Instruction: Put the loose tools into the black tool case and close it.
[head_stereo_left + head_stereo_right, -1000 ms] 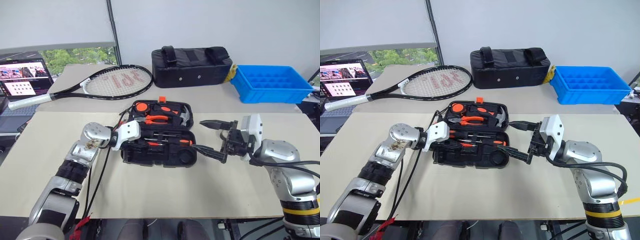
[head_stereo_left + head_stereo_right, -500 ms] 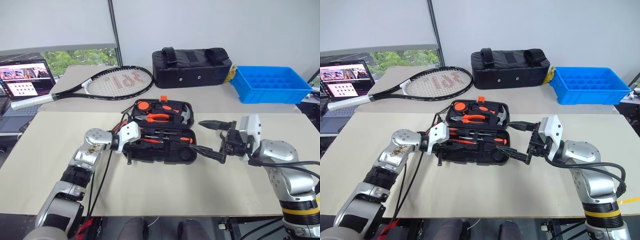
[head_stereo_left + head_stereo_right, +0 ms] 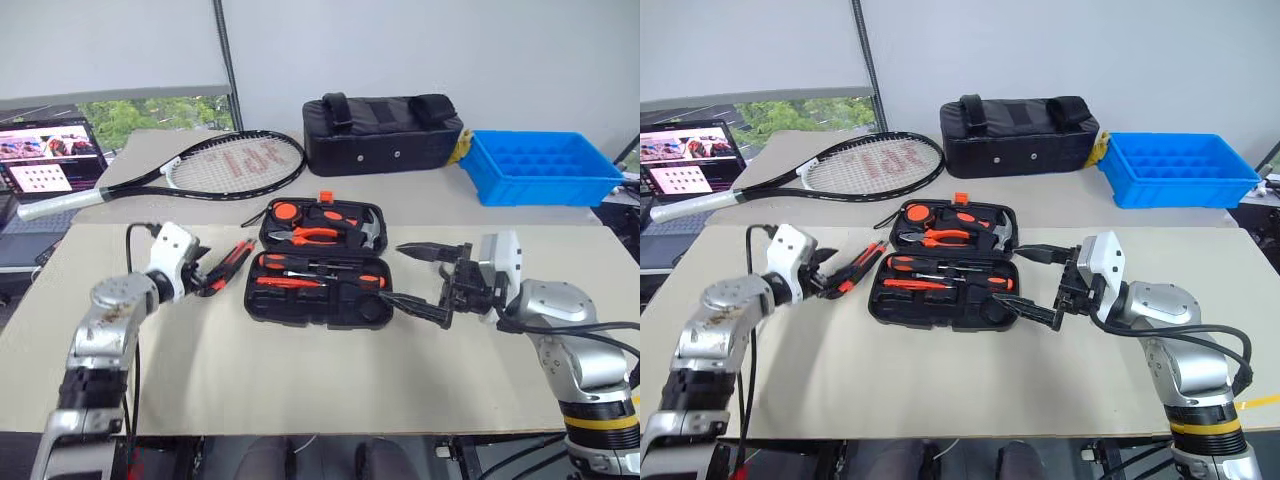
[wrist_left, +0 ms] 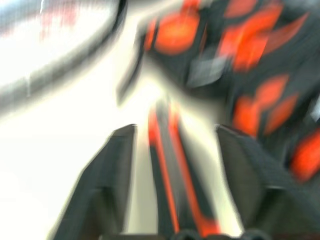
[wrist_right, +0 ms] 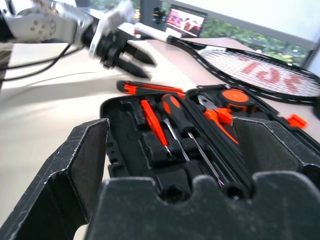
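Note:
The black tool case (image 3: 345, 305) lies open in the middle of the table, with pliers, a hammer and screwdrivers (image 5: 172, 112) seated in its recesses. An orange-black utility knife (image 3: 232, 259) lies loose on the table just left of the case. My left gripper (image 3: 207, 275) is at the knife's near end, open. In the left wrist view the knife (image 4: 170, 170) runs between the two fingers (image 4: 112, 175) with a gap on each side. At the case's right edge my right gripper (image 3: 393, 272) is held open and empty.
A tennis racket (image 3: 220, 162) lies behind the case to the left, beside a laptop (image 3: 45, 155). Straight behind the case stands a black fabric bag (image 3: 385, 133), with a blue tray (image 3: 545, 165) at the back right. Beige table surface spreads in front of the case.
My left gripper has drawn away from the case's front left corner, swung left and opened around the utility knife. The right gripper has not moved.

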You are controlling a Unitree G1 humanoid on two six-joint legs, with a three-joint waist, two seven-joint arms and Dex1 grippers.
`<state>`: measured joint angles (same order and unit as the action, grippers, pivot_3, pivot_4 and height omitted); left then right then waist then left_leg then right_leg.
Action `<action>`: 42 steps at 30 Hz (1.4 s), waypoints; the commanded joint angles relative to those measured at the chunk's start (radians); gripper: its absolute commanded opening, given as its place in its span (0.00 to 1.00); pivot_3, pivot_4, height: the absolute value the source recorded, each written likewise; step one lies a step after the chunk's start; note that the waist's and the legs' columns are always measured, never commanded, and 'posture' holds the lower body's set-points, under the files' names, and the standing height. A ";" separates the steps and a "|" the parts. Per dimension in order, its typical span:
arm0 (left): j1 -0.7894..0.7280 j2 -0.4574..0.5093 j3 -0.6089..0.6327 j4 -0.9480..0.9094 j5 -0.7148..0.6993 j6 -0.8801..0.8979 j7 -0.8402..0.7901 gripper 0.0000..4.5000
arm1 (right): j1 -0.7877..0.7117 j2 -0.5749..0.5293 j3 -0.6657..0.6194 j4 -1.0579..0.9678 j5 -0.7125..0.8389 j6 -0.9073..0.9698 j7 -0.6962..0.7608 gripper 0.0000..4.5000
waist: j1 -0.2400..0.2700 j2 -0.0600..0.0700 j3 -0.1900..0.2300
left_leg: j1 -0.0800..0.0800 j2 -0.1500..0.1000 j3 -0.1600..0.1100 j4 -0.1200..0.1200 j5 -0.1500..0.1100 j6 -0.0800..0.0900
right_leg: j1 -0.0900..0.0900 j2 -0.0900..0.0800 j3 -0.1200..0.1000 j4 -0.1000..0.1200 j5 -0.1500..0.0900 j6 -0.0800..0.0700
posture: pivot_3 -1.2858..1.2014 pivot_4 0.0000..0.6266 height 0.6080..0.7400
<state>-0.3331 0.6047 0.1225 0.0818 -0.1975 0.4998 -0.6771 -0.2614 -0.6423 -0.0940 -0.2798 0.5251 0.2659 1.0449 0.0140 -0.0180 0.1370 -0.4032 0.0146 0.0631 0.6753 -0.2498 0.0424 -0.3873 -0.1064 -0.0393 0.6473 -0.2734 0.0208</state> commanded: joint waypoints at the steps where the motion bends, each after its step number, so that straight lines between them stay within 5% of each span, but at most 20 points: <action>1: 0.017 -0.021 -0.021 -0.085 -0.024 0.060 0.011 0.98 | -0.029 -0.007 -0.010 -0.001 0.012 -0.020 0.014 1.00 | 0.003 0.000 0.000 | 0.000 0.000 0.000 0.000 0.000 0.000 | 0.000 0.000 0.000 0.000 0.000 0.000 | 0.52 0.24 0.92; 13: -0.064 -0.070 -0.057 0.053 0.031 0.145 0.122 0.98 | -0.043 -0.012 -0.011 0.011 0.007 -0.019 0.027 1.00 | 0.001 0.000 0.000 | 0.003 0.000 0.000 0.000 0.000 0.000 | 0.003 -0.001 0.001 0.000 0.000 0.000 | 0.52 0.24 0.92; 22: -0.105 -0.016 -0.032 0.121 0.011 -0.041 0.036 0.39 | -0.021 -0.007 -0.016 -0.007 0.017 -0.018 0.020 1.00 | -0.006 0.000 0.000 | 0.004 0.000 0.000 0.000 0.000 0.000 | 0.002 -0.001 0.002 0.001 0.000 0.000 | 0.52 0.24 0.92; 30: -0.305 0.076 -0.033 0.155 -0.145 -0.357 -0.430 0.39 | -0.022 -0.019 -0.026 0.008 0.041 -0.009 0.051 1.00 | 0.003 -0.001 0.001 | -0.002 0.000 -0.001 0.000 0.001 -0.001 | -0.001 -0.003 -0.001 -0.001 0.001 -0.001 | 0.52 0.24 0.92; 35: -0.361 0.112 -0.282 0.220 0.063 -0.632 -0.633 0.39 | -0.025 -0.014 -0.016 0.021 0.029 -0.019 0.060 1.00 | -0.001 0.002 0.000 | -0.001 -0.002 0.002 -0.001 -0.001 0.002 | 0.000 -0.002 -0.001 -0.004 0.001 0.001 | 0.52 0.24 0.92; 42: -0.393 0.076 -0.406 0.236 0.143 -0.727 -0.714 0.39 | 0.004 -0.015 -0.037 -0.010 0.029 -0.022 0.041 1.00 | -0.006 0.001 0.000 | -0.002 0.001 0.003 0.000 -0.001 0.002 | -0.002 0.005 0.000 -0.005 0.001 0.001 | 0.52 0.24 0.92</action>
<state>-0.6912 0.6723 -0.2773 0.3202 -0.0912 -0.1899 -1.3958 -0.2586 -0.6517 -0.0958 -0.2483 0.5340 0.2658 1.0951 0.0084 -0.0168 0.1375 -0.4057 0.0155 0.0660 0.6750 -0.2509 0.0443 -0.3890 -0.1017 -0.0387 0.6426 -0.2724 0.0213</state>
